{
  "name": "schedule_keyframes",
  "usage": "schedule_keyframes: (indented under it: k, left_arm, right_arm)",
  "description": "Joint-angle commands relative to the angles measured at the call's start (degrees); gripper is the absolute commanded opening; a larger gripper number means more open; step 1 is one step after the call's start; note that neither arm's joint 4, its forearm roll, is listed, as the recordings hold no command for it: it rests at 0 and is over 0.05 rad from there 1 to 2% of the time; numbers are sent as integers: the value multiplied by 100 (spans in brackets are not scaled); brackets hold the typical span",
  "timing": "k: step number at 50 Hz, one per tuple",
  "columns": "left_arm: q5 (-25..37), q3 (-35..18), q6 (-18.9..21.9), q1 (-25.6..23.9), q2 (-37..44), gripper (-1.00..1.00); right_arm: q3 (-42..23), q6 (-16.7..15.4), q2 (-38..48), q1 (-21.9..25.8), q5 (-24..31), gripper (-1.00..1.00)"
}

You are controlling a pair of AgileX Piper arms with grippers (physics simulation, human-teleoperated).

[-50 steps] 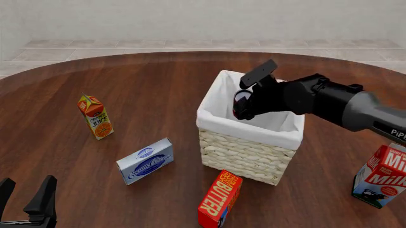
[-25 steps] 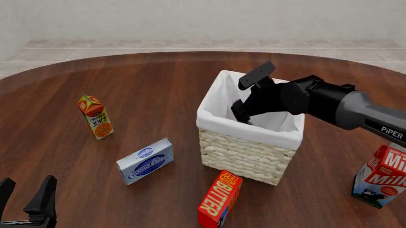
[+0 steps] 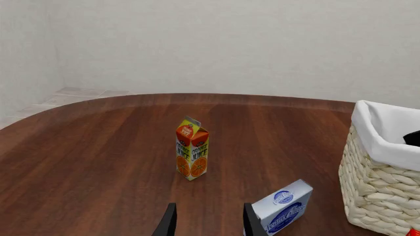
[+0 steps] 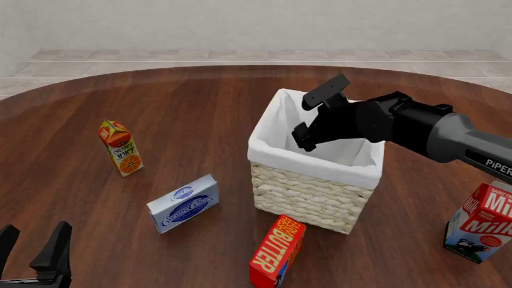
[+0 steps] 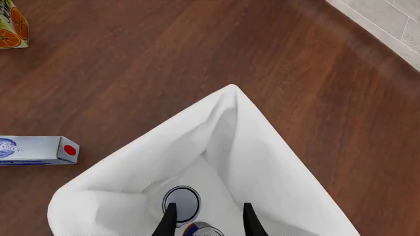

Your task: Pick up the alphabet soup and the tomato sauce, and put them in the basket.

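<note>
The basket point(image 4: 313, 191) stands right of the table's middle, and its white liner point(image 5: 262, 162) fills the lower middle of the right wrist view. Two cans lie at its bottom. One shows only a silvery lid point(image 5: 182, 201), so I cannot read its label. The other, at the picture's edge, shows blue and orange: the alphabet soup point(image 5: 200, 229). No red label of the tomato sauce shows. My right gripper point(image 4: 303, 135) hovers over the basket's mouth, open point(image 5: 207, 209) and empty. My left gripper point(image 4: 32, 249) sits low at the near left, open point(image 3: 210, 211), holding nothing.
An orange juice carton point(image 4: 120, 147) stands at the left, also in the left wrist view point(image 3: 192, 155). A cream cheese box point(image 4: 184, 203) lies left of the basket. A red butter box point(image 4: 276, 249) stands in front of it. A milk carton point(image 4: 482, 223) is at the right edge.
A second ago my right gripper held a dark red can over the basket. It opened, the can dropped inside, and the gripper has risen slightly. The left arm has not moved.
</note>
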Motion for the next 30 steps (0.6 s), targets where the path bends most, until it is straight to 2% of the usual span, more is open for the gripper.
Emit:
schedule_keyframes:
  k: [1, 30]
  left_arm:
    - [0, 0, 0, 0, 0, 100]
    - [0, 0, 0, 0, 0, 100]
  right_arm:
    - [-54, 3, -132, -14, 105, 100]
    - [-64, 109, -702, 61, 360, 100]
